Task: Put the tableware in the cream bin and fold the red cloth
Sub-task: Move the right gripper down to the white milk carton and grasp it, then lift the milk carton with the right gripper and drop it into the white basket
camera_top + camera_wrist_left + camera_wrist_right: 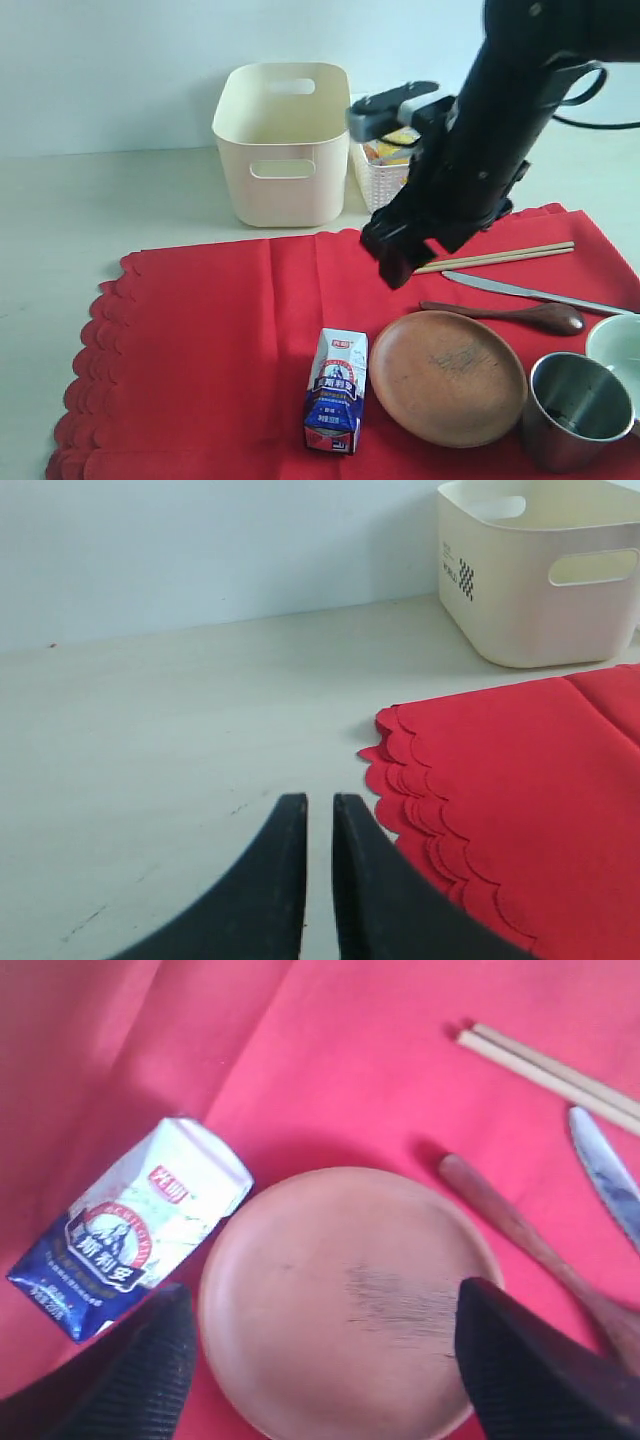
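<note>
Cloth (210,330), red and spread flat, covers the table (90,200) from 9 o'clock to 3 o'clock in the exterior view, with its scalloped edge at 9 o'clock. The left gripper (320,802) hangs over bare table just beside that edge, its fingers pressed almost together with nothing between them. The bin (283,150) stands upright off the cloth at 12 o'clock. A milk carton (337,392) sits on the cloth at 6 o'clock. A lattice basket (380,185) stands at the bin's 3 o'clock, partly hidden by the right arm. The right gripper (395,255) hovers above the cloth at 11 o'clock of the plate (447,377). In the right wrist view its fingers are spread wide to either side of the plate, gripping nothing. The plate rests on the cloth just beside the carton, at its 3 o'clock. At the plate's 1 o'clock lie the chopsticks (500,257), knife (530,292) and spoon (500,313), the spoon nearest the plate. The cup (578,410) stands at 4 o'clock, just beside the plate. The bowl (620,350) sits behind the cup, cut off by the frame edge.
</note>
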Controlling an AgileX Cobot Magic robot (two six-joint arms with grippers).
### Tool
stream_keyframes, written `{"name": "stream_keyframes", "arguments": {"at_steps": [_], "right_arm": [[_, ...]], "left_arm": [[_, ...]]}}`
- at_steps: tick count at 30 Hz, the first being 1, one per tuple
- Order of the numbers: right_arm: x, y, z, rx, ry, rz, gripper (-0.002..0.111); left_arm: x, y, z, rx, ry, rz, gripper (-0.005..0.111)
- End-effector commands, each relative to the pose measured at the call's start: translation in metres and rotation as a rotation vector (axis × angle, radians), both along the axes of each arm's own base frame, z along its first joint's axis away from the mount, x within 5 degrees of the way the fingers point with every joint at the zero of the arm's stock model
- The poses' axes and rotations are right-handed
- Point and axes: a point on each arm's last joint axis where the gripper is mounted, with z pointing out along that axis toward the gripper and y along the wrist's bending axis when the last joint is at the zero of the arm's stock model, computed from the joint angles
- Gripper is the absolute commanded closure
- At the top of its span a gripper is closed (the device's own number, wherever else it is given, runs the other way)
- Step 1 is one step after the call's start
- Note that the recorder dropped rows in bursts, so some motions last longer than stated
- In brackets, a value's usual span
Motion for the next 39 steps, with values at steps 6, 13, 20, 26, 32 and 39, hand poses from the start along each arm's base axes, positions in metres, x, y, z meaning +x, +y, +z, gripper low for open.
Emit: {"name": "stream_keyframes", "arguments": {"at_steps": [6,13,20,26,32,39], "right_arm": [[-0.033,0.063,-0.037,-0.055,0.041,-0.010,0.039],[-0.031,0.071,-0.065,-0.083,0.103,-0.148,0.028],[-0.024,0.079,-0.087,-0.045,0.109,-0.278,0.028],[-0.023,0.080,-0.108,-0.086,0.144,-0.321,0.030],[-0.020,0.083,-0.112,-0.058,0.129,-0.333,0.070],[-0.021,0.082,-0.089,-0.008,0.089,-0.314,0.108]], "left_arm": [[0.000,0.000,0.001,0.007,-0.012,-0.006,0.095],[0.000,0.000,0.001,0.007,-0.012,-0.006,0.095],[0.000,0.000,0.001,0.007,-0.012,-0.006,0.095],[0.000,0.000,0.001,0.007,-0.012,-0.006,0.095],[0.000,0.000,0.001,0.007,-0.012,-0.006,0.095],[0.000,0.000,0.001,0.007,-0.012,-0.006,0.095]]}}
